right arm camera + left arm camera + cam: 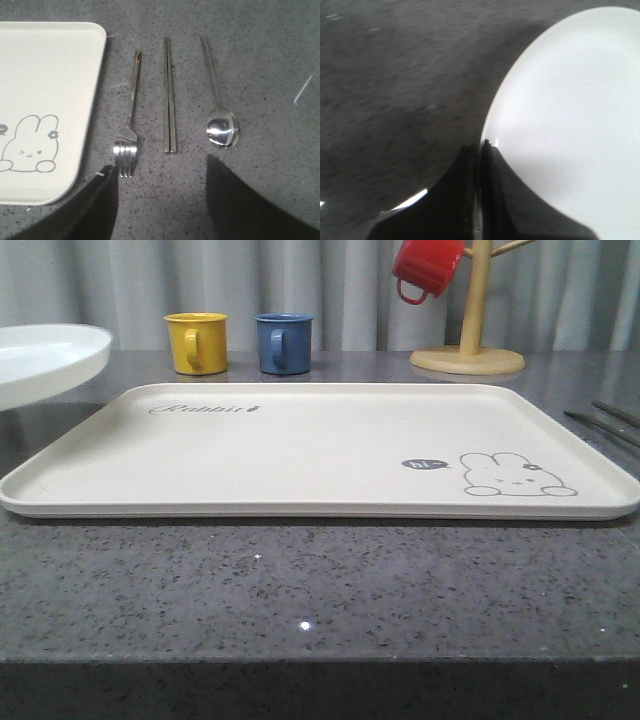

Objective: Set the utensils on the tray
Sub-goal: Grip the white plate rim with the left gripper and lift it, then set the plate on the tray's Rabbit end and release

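Tray (300, 455): cream, lying flat mid-table, surface bare so far; nothing of the set is on it yet.

Plate (45, 360): white, off the tray's 10 o'clock corner and seemingly raised above the counter. The left gripper (480, 150) is pinched tight on its rim, the hold of a carry, probably toward the tray.

Fork (129, 130), chopsticks (169, 97), spoon (220, 107): laid parallel on the counter at the tray's 3 o'clock side, spaced apart so each can be picked singly.

Right gripper (162, 200): spread wide, empty, poised over the cutlery, fork and chopsticks lying nearest its gap; likely choosing one.

Mugs (240, 342), mug tree (468, 350): at 12 o'clock, behind the tray.
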Action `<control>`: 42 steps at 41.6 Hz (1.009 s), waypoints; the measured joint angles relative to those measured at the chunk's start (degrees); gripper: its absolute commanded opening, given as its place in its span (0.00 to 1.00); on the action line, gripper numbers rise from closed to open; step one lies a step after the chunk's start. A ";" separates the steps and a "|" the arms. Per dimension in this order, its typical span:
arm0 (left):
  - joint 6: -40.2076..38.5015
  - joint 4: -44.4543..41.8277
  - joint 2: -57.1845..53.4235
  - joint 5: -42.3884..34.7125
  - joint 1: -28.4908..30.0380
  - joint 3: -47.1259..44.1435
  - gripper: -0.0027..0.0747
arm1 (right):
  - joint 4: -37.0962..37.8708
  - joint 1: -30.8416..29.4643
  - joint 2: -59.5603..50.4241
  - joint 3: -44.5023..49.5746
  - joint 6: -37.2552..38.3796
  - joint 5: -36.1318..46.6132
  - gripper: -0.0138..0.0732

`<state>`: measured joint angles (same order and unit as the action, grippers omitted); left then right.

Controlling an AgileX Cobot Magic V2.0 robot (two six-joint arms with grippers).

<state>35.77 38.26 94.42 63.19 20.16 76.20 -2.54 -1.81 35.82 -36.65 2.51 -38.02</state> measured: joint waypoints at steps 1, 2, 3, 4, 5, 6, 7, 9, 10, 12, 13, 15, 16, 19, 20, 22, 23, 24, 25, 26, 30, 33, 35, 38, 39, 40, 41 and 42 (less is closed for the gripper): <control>0.16 0.48 0.00 0.56 -1.18 0.60 0.01 | 0.00 0.00 0.00 0.00 0.00 0.00 0.65; 0.40 0.65 0.00 0.86 -2.86 0.97 0.01 | 0.00 0.00 0.00 0.00 0.00 0.00 0.65; 0.69 0.92 0.00 1.25 -4.60 1.29 0.01 | 0.00 0.00 0.00 0.00 0.00 0.00 0.65; 0.83 1.05 0.00 1.38 -6.37 1.65 0.01 | 0.00 0.00 0.00 0.00 0.00 0.00 0.65; 0.83 1.05 0.00 1.49 -7.73 1.79 0.01 | 0.00 0.00 0.00 0.00 0.00 0.00 0.65; 0.91 1.05 0.00 1.49 -9.53 1.89 0.01 | 0.00 0.00 0.00 0.00 0.00 0.00 0.65; 0.91 0.78 0.00 1.35 -10.90 1.89 0.01 | 0.00 0.00 0.00 0.00 0.00 0.00 0.65; 0.91 -0.35 0.00 0.60 -14.18 1.89 0.01 | 0.00 0.00 0.00 0.00 0.00 0.00 0.65; 0.78 -1.10 0.00 0.19 -15.58 1.89 0.01 | 0.00 0.00 0.00 0.00 0.00 0.00 0.65; -0.70 -3.39 0.13 -1.05 -18.76 1.89 0.01 | 0.00 0.00 0.00 0.00 0.00 0.00 0.65; -1.63 -4.54 0.27 -1.74 -20.02 1.89 0.01 | 0.00 0.00 0.00 0.00 0.00 0.00 0.65; -3.49 -6.92 0.73 -3.04 -22.75 1.89 0.01 | 0.00 0.00 0.00 0.00 0.00 0.00 0.65; -4.48 -8.47 1.12 -3.80 -23.79 1.89 0.01 | 0.00 0.00 0.00 0.00 0.00 0.00 0.65; -6.03 -11.24 2.32 -5.14 -26.67 1.89 0.01 | 0.00 0.00 0.00 0.00 0.00 0.00 0.65; -6.22 -11.68 2.72 -5.37 -27.47 1.89 0.01 | 0.00 0.00 0.00 0.00 0.00 0.00 0.65; -6.71 -12.07 3.63 -5.70 -28.36 1.89 0.01 | 0.00 0.00 0.00 0.00 0.00 0.00 0.65; -6.85 -12.07 4.00 -5.85 -28.74 1.89 0.01 | 0.00 0.00 0.00 0.00 0.00 0.00 0.65; -6.85 -12.17 4.34 -5.98 -28.86 1.89 0.01 | 0.00 0.00 0.00 0.00 0.00 0.00 0.65; -7.03 -12.17 4.81 -6.22 -28.99 1.89 0.01 | 0.00 0.00 0.00 0.00 0.00 0.00 0.65; -6.99 -12.17 5.07 -6.36 -29.10 1.89 0.01 | 0.00 0.00 0.00 0.00 0.00 0.00 0.65; -7.45 -12.28 5.99 -7.38 -29.23 1.89 0.01 | 0.00 0.00 0.00 0.00 0.00 0.00 0.65; -8.65 -12.28 6.07 -9.25 -29.23 1.89 0.01 | 0.00 0.00 0.00 0.00 0.00 0.00 0.65; -9.39 -12.36 6.07 -10.15 -29.23 1.89 0.01 | 0.00 0.00 0.00 0.00 0.00 0.00 0.65; -9.98 -12.51 6.07 -10.84 -29.23 1.89 0.01 | 0.00 0.00 0.00 0.00 0.00 0.00 0.65; -10.10 -12.51 6.07 -10.94 -29.23 1.89 0.01 | 0.00 0.00 0.00 0.00 0.00 0.00 0.65; -10.08 -12.51 6.07 -10.94 -29.23 1.89 0.02 | 0.00 0.00 0.00 0.00 0.00 0.00 0.65; -10.20 -12.53 6.07 -10.94 -29.23 1.89 0.03 | 0.00 0.00 0.00 0.00 0.00 0.00 0.65; -10.31 -12.64 6.07 -10.94 -29.23 1.89 0.05 | 0.00 0.00 0.00 0.00 0.00 0.00 0.65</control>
<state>25.46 25.62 100.49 52.25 -9.07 78.09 -2.54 -1.81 35.82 -36.65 2.51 -38.02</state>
